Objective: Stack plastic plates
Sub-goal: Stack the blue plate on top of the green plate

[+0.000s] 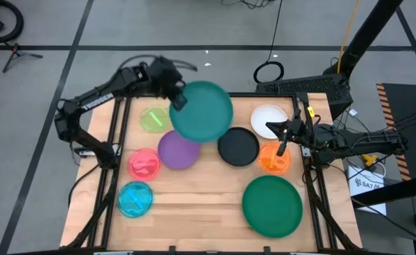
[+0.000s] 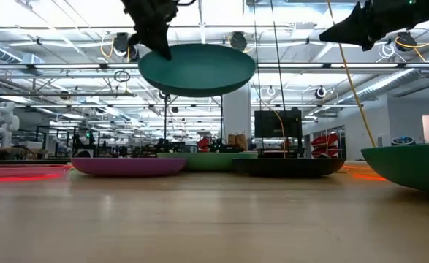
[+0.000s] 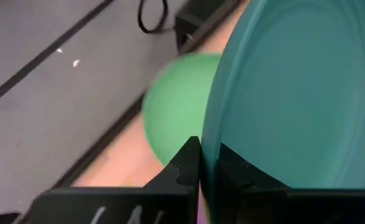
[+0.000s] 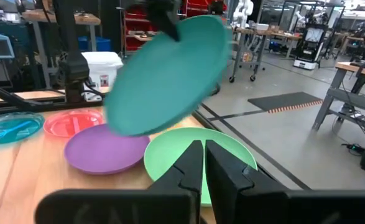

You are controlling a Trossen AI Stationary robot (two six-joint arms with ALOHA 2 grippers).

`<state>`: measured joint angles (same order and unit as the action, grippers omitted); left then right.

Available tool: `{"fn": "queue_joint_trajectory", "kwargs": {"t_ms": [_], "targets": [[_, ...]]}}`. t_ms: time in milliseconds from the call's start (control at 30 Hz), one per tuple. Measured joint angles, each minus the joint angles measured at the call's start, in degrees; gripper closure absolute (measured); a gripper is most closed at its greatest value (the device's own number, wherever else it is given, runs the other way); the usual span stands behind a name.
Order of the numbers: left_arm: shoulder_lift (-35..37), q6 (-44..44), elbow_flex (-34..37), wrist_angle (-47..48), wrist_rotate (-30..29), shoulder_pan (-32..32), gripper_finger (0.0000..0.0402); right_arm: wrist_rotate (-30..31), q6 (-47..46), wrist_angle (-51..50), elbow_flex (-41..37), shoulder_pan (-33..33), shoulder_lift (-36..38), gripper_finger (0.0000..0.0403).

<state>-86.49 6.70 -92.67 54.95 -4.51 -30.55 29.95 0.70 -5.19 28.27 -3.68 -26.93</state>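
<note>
While gripped by its rim in the left pincer (image 1: 178, 98) and hanging above the light green plate (image 4: 198, 158), teal plate (image 1: 202, 110) needs lowering squarely onto it; right pincer (image 1: 284, 132) idles narrow by the white plate (image 1: 266, 117).

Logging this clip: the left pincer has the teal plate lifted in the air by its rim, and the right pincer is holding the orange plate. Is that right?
Not quite. The left pincer does hold the teal plate up by its rim, but the right pincer holds nothing: the right wrist view shows its fingers together with nothing between them, and the high view shows it merely above the orange plate.
</note>
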Motion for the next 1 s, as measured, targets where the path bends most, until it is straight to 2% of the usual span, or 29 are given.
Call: {"fn": "queue_joint_trajectory", "kwargs": {"t_ms": [167,267,400,667,1000], "targets": [[-3.6,-1.9,0.0,-4.6,3.3,-6.5,0.0383,0.0,0.3,-0.2,0.0,0.0,-0.4,0.0390],[-6.7,-2.8,0.0,-6.8,5.6,-8.8,0.0383,0.0,1.2,-0.2,0.0,0.0,-0.4,0.0390],[-11.7,-3.3,0.0,-9.1,5.8,-10.6,0.0383,0.0,1.5,-0.2,0.0,0.0,-0.4,0.0390],[-19.4,-4.0,0.0,-8.4,6.2,-11.9,0.0383,0.0,1.5,-0.2,0.0,0.0,-0.4,0.0390],[-21.8,-4.0,0.0,-8.7,6.2,-12.0,0.0382,0.0,1.7,-0.2,0.0,0.0,-0.4,0.0390]]}}
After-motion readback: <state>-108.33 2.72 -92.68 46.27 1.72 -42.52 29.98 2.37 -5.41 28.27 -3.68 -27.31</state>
